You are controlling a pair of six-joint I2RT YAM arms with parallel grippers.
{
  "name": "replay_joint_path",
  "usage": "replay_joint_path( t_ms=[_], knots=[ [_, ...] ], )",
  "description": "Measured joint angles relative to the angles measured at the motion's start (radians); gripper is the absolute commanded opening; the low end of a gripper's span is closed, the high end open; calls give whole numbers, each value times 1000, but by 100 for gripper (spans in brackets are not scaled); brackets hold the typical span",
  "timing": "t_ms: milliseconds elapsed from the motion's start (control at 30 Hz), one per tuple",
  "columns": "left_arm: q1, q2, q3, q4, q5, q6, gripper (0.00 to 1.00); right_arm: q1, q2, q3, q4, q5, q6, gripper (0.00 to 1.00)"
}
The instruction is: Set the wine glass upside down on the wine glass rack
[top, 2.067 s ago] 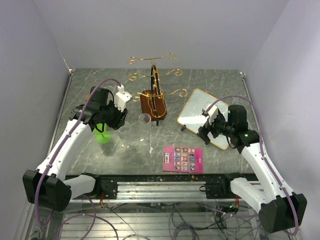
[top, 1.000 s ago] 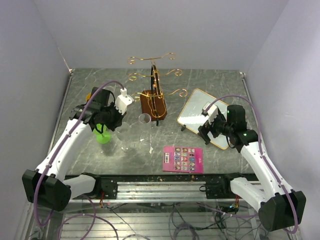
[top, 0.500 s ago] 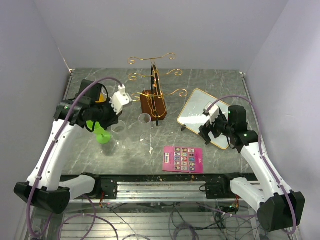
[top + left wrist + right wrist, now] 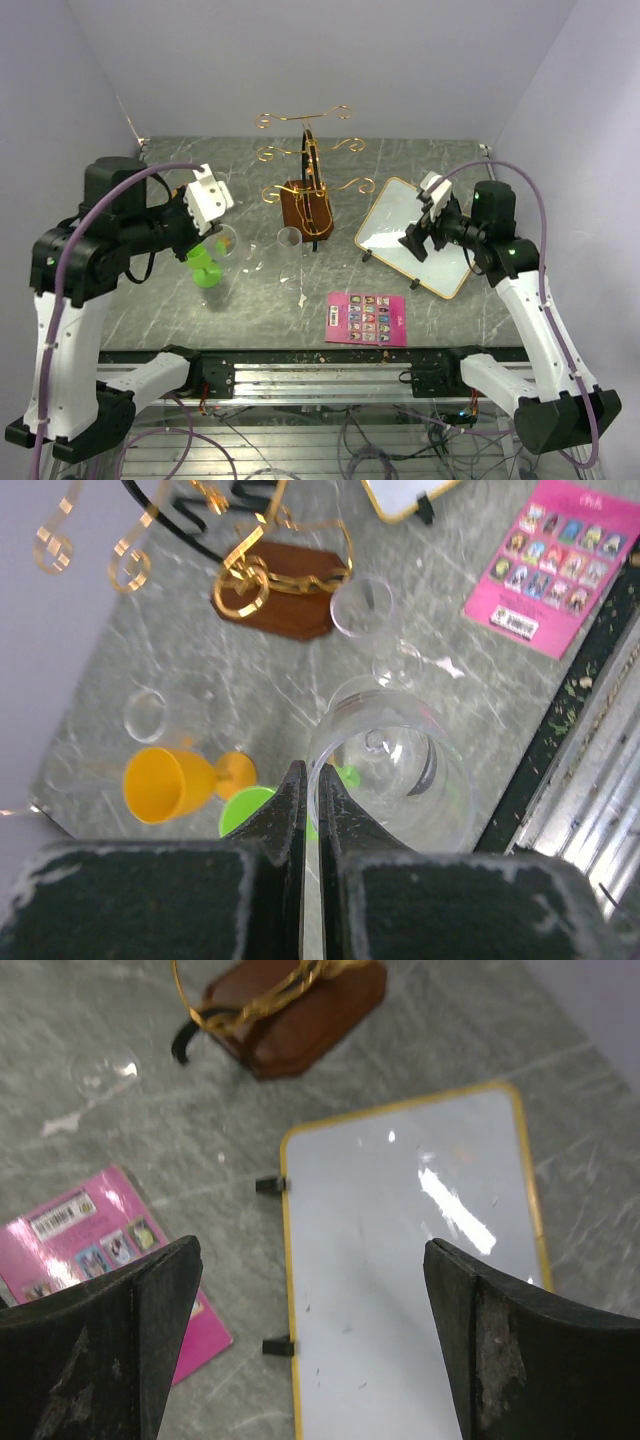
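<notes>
left gripper (image 4: 308,778) pinches the clear wine glass (image 4: 400,780) by its rim, right gripper (image 4: 310,1250) spread idle; we'd invert it, then slide the stem into a wine glass rack (image 4: 300,205) arm.

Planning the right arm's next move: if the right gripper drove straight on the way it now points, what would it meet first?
Most likely the wine glass rack, which stands past the whiteboard's edge, ahead of the open fingers of the right gripper. How far off it is I can't judge.

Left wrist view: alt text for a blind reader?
Left gripper pinches the rim of a clear wine glass, held above the table. Below are an orange goblet on its side, another clear glass and the wine glass rack.
</notes>
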Motion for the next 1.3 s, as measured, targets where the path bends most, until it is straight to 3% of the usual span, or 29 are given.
replay_joint_path(
  t_ms=[300, 567, 800, 1067, 1300],
  knots=[
    [0, 97, 246, 121, 71, -211, 7, 14, 114, 258, -6, -118, 120, 93],
    [2, 264, 334, 449, 150, -490, 7, 62, 280, 509, 92, -183, 365, 89],
    [2, 378, 402, 719, 174, -683, 7, 73, 392, 627, 171, -214, 624, 82],
    [1, 434, 418, 850, 183, -774, 7, 117, 483, 712, 226, -220, 782, 80],
    [0, 468, 427, 883, 187, -790, 7, 151, 548, 807, 236, -195, 822, 62]
  ],
)
